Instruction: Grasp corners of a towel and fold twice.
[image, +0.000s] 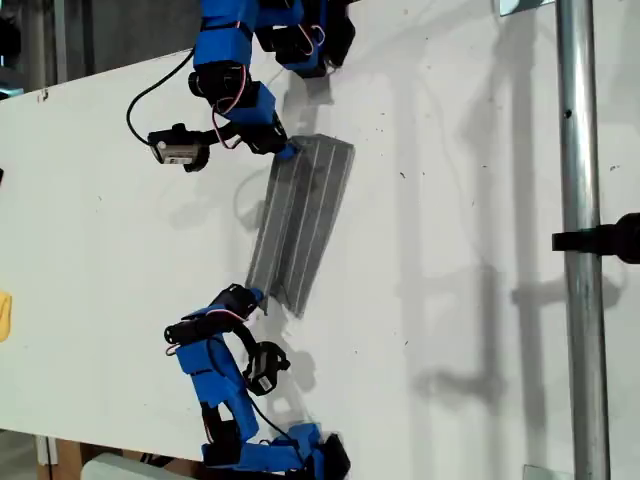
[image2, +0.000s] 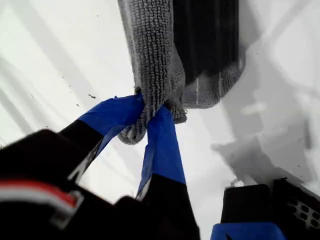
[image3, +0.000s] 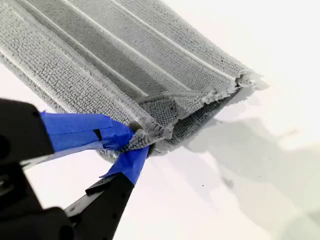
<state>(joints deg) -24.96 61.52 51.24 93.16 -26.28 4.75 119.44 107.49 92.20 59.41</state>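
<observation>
My first gripper (image2: 150, 112): clenched on a bunched bit of the towel (image2: 155, 55), blue-taped jaws pinched tight with cloth squeezed between. My second gripper (image3: 137, 142): also clamped shut, biting a corner (image3: 150, 131) where stacked layers meet.

Towel (image: 300, 220) in the exterior view: narrow grey strip on the white table (image: 470, 250), roughly mid-frame, long axis running top to bottom with a slight slant. One blue arm at each short end. Can't say for certain from the wrist views which arm is first and which second.

Progress, judged:
- Looks like one fold done. Strip far longer than wide, and the second wrist view shows doubled layers at the open end.
- Edge at my first gripper apparently lifted a little off the table, dark underside showing; hard to be sure.
- Second fold not yet done, strip still full length. Probably left: bring the held long edge over to the other, then release.

Counts:
- Towels: 1.
- Arms: 2; grippers: 2, both gripping cloth.
- Corners held: 1 clear at my second gripper; the grip at my first gripper is near an end, exact corner hidden in the bunch.
- White stripes visible: several, too blurred for an exact count.
- Metal pole (image: 580, 200): 1, exterior view's right.
</observation>
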